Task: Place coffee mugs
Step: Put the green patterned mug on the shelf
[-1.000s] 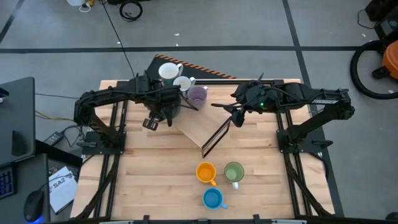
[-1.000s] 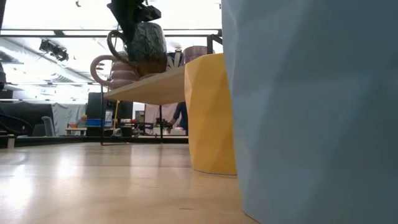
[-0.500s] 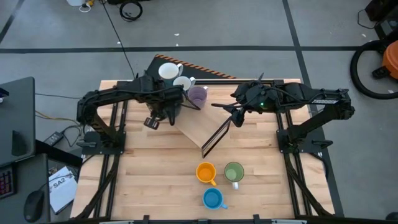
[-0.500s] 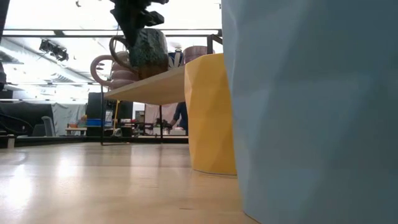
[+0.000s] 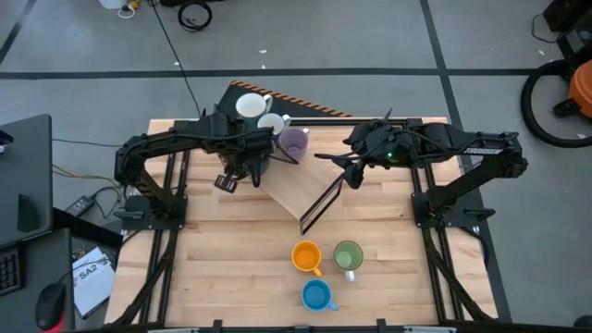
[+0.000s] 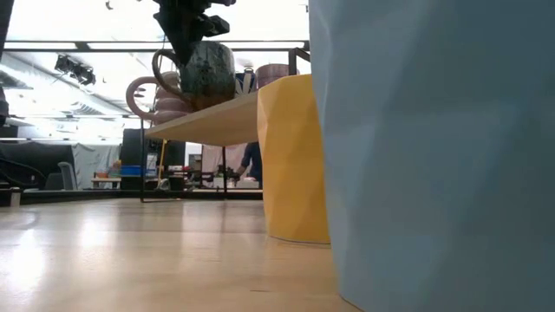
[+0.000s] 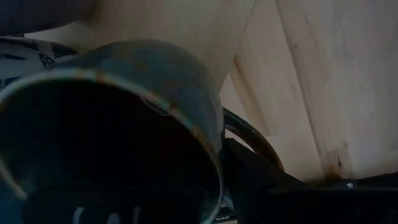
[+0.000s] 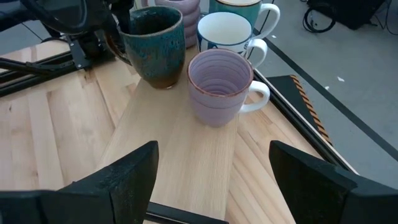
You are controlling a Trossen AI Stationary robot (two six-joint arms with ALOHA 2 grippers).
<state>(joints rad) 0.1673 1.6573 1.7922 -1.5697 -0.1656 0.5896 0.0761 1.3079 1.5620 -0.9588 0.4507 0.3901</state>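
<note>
Mug, the dark one [image 8: 152,46], now sits lower on the raised shelf [image 8: 180,149] by its left edge, left gripper [image 5: 242,166] fingers just loosening at its handle, right gripper [image 8: 211,177] spread empty, so placement looks nearly done.

arms: two, dark, jointed | right claw [image 8: 211,180]: broad black fingers | frames: black tubing

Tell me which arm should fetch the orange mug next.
Probably the right. Its gripper is open and empty, nearer the orange mug. The left gripper is at the dark mug on the shelf.
</note>
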